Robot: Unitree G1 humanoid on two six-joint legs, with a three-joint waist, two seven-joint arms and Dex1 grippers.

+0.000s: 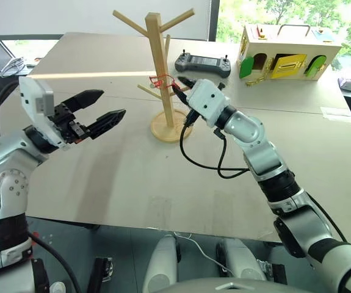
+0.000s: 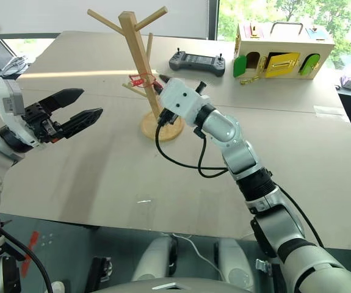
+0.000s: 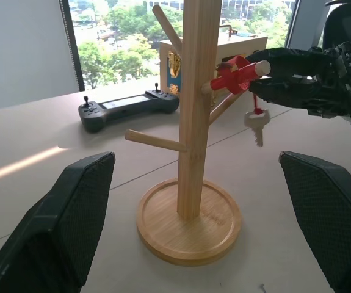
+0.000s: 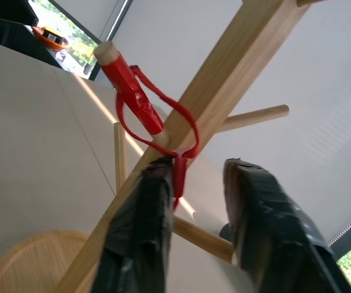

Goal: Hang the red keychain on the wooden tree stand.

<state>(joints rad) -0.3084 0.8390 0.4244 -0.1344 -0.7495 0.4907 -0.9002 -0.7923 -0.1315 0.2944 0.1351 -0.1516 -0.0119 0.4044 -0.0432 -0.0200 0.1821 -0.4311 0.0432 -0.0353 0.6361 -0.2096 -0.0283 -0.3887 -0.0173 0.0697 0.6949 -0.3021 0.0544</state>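
One red keychain [image 3: 238, 74] on tree-stand peg [image 3: 223, 82]

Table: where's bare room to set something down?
Bare: the near half of the table, between the left hand and the right arm's cable. Also the far left corner, behind the wooden tree stand. Crowded: the far right, with the black controller and the wooden box.

Red keychain [image 3: 239, 73], pale wooden tree stand [image 3: 195, 110], black claws.
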